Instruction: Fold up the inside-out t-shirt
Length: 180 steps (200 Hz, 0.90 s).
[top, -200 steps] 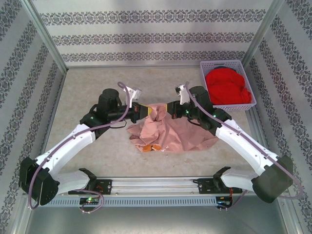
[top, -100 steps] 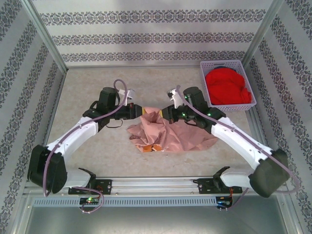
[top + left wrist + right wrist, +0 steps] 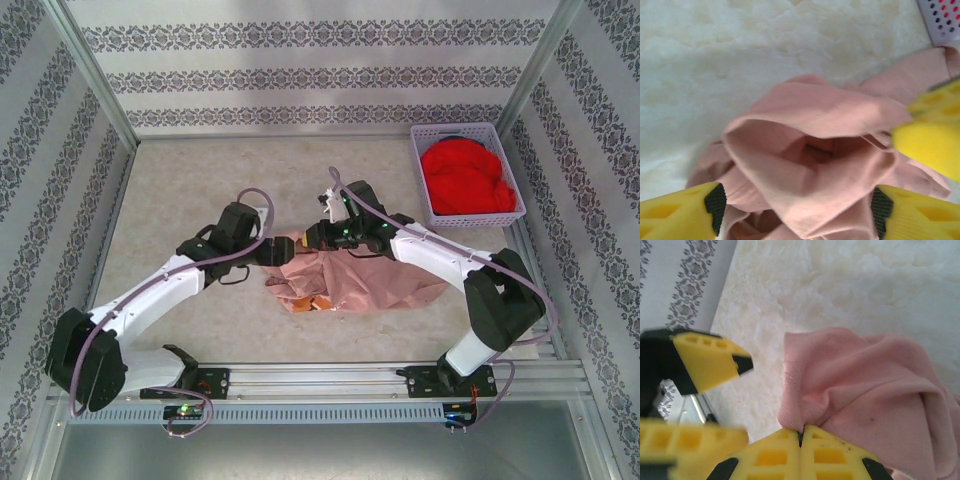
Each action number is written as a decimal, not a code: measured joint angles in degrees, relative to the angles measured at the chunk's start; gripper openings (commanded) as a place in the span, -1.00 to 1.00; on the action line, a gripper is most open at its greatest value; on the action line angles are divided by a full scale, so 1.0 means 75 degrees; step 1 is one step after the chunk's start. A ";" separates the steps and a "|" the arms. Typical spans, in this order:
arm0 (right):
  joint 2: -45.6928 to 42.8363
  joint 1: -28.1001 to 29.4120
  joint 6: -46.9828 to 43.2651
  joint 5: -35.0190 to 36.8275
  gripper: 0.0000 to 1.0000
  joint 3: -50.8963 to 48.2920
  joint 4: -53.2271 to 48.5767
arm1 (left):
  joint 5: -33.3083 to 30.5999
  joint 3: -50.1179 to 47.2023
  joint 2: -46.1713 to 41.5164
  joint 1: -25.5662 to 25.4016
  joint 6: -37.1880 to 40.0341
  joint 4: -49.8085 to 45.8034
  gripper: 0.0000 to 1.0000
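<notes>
Inside-out t-shirt (image 3: 375, 282) lies crumpled on the bench (image 3: 190, 170), about midway across and toward the near edge. Its long axis runs left to right, with the bulk trailing rightward. The left arm (image 3: 150, 295) stretches low and inward, while the right arm (image 3: 450, 260) folds sharply at the elbow. They meet over the heap's far left corner. The left hand (image 3: 799, 204) is spread, with a raised open fold between its fingers (image 3: 675, 210). The right hand (image 3: 801, 432) is pressed together, pinching a hemmed edge of the cloth.
</notes>
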 measured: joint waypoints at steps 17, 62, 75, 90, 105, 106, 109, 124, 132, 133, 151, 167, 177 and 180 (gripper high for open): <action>-0.0003 -0.0006 0.0195 -0.0134 -1.00 0.0067 0.0189 | -0.0268 0.0003 0.0076 -0.0192 0.0265 0.0125 0.72; -0.0233 -0.0181 0.0460 -0.0423 -1.00 0.0079 0.0265 | -0.0831 0.0385 0.1142 -0.0233 0.0836 0.0557 0.70; -0.0452 -0.0300 0.0493 -0.0469 -1.00 0.0067 0.0265 | -0.0918 0.0516 0.1320 -0.0233 0.0950 0.0775 0.65; -0.0769 -0.0425 0.0560 -0.0522 -1.00 0.0023 0.0268 | -0.0962 0.0667 0.1416 -0.0233 0.1043 0.1061 0.54; -0.1014 -0.0533 0.0635 -0.0580 -1.00 0.0000 0.0294 | -0.0982 0.0831 0.1495 -0.0233 0.1148 0.1358 0.26; -0.1023 -0.0539 0.0638 -0.0583 -1.00 0.0000 0.0294 | -0.0979 0.0848 0.1504 -0.0233 0.1177 0.1378 0.23; -0.1064 -0.0560 0.0638 -0.0603 -1.00 -0.0006 0.0303 | -0.0976 0.0874 0.1518 -0.0233 0.1227 0.1437 0.14; -0.1198 -0.0621 0.0676 -0.0638 -1.00 -0.0026 0.0294 | -0.0915 0.1000 0.1588 -0.0233 0.1346 0.1725 -0.22; -0.1259 -0.0659 0.0688 -0.0621 -1.00 -0.0047 0.0286 | -0.0801 0.1017 0.1591 -0.0233 0.1416 0.1859 -0.43; -0.1268 -0.0664 0.0688 -0.0612 -1.00 -0.0052 0.0280 | -0.0761 0.1017 0.1591 -0.0233 0.1457 0.1865 -0.47; -0.1480 -0.0761 0.0586 -0.0309 -1.00 -0.0079 -0.0012 | 0.0000 0.1023 0.1545 -0.0216 0.1533 0.2040 -1.00; -0.1719 -0.0807 0.0323 0.0338 -1.00 -0.0076 -0.0388 | 0.1122 0.1023 0.1373 -0.0096 0.1378 0.2087 -1.00; -0.1845 -0.0807 0.0099 0.0784 -0.98 -0.0050 -0.0653 | 0.1903 0.1023 0.1186 0.0032 0.1125 0.2165 -1.00; -0.1871 -0.0804 -0.0015 0.0950 -0.96 -0.0020 -0.0764 | 0.2151 0.1014 0.1119 0.0082 0.1014 0.2215 -1.00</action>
